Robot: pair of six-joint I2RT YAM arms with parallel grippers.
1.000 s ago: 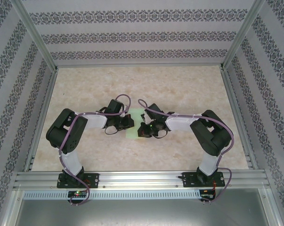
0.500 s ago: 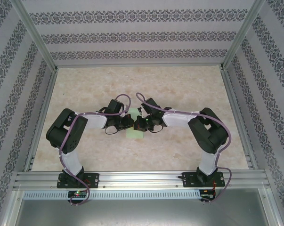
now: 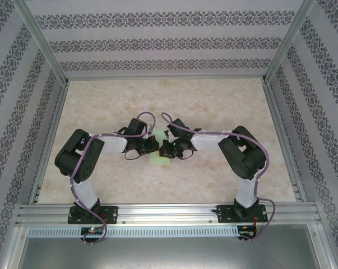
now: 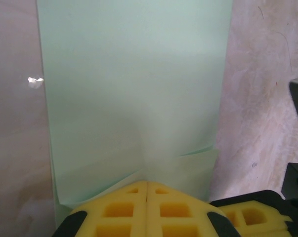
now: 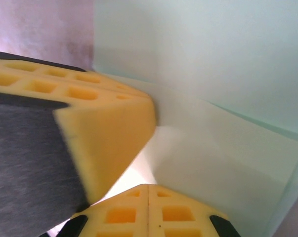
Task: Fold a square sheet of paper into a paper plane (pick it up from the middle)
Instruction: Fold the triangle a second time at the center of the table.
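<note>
Table (image 3: 213,101): pale marbled top, patterned walls all round, and all the action is dead centre.
Left arm (image 3: 84,159): comes in from 7 o'clock, elbow swung wide, wrist bent toward the middle.
Right arm (image 3: 244,159): mirrors it from 5 o'clock, wrist turned inward.
Sheet of paper (image 3: 159,159): thin, pale green, flat on the table at the centre. From above the two wrists cover most of it, with a slip peeking out at 12 o'clock and a wider patch at 6 o'clock. In the left wrist view the paper (image 4: 134,89) is a tall, smooth panel with straight side edges. Down by the pads a second layer shows, its slanted edge at 5 o'clock. In the right wrist view the paper (image 5: 213,64) is layered too, a flap edge running diagonally across.
Left gripper (image 3: 151,147): at 9 o'clock of the paper. Up close (image 4: 147,185) the yellow pads are squeezed flush, just a seam between them, tips on the paper where creases fan out. I cannot tell whether any paper is nipped between them.
Right gripper (image 3: 171,148): at 3 o'clock of the paper. Its pads (image 5: 148,190) are closed flush too, tip down on the sheet, with the left gripper's pad (image 5: 104,128) just beside at 10 o'clock.
</note>
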